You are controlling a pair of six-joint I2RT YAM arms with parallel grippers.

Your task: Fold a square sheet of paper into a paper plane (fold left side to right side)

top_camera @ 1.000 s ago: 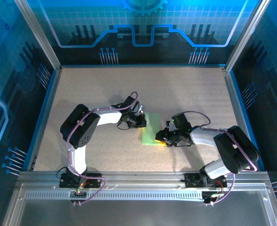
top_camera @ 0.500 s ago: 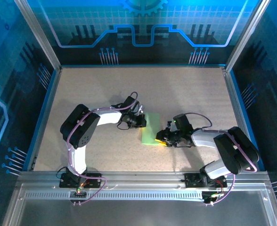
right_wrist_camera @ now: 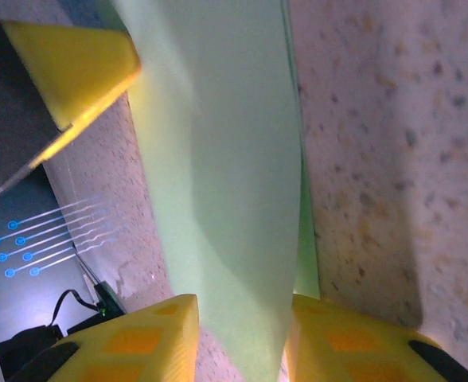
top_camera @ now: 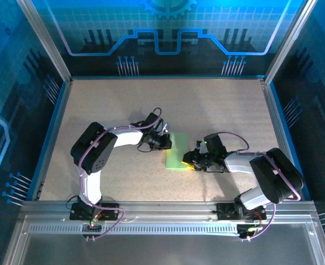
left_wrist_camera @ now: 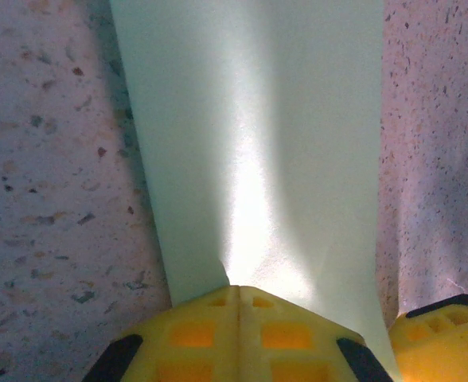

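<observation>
Looking down on a speckled beige worktop [top_camera: 124,105] boxed in by blue-lit walls. Finding the square sheet of paper [top_camera: 177,152] just toward 5 o'clock of the middle, lying as a narrow pale green strip, apparently doubled over already. Meeting its 10 o'clock edge with the left gripper [top_camera: 165,142] and its 4 o'clock corner with the right gripper [top_camera: 191,162], likely anchoring one side while working the other.

Peering through the left wrist: holding the yellow fingers [left_wrist_camera: 186,338] pressed shut, tips sitting at the 6 o'clock end of the sheet [left_wrist_camera: 258,119], probably pinning it against sliding; not revealing whether pinching a layer.

Peering through the right wrist: standing the fingers [right_wrist_camera: 138,346] partly apart, straddling the strip [right_wrist_camera: 226,159] at 6 o'clock without clamping it, seemingly lining up for pressing the crease. Glimpsing a left finger [right_wrist_camera: 75,64] at 10 o'clock.
</observation>
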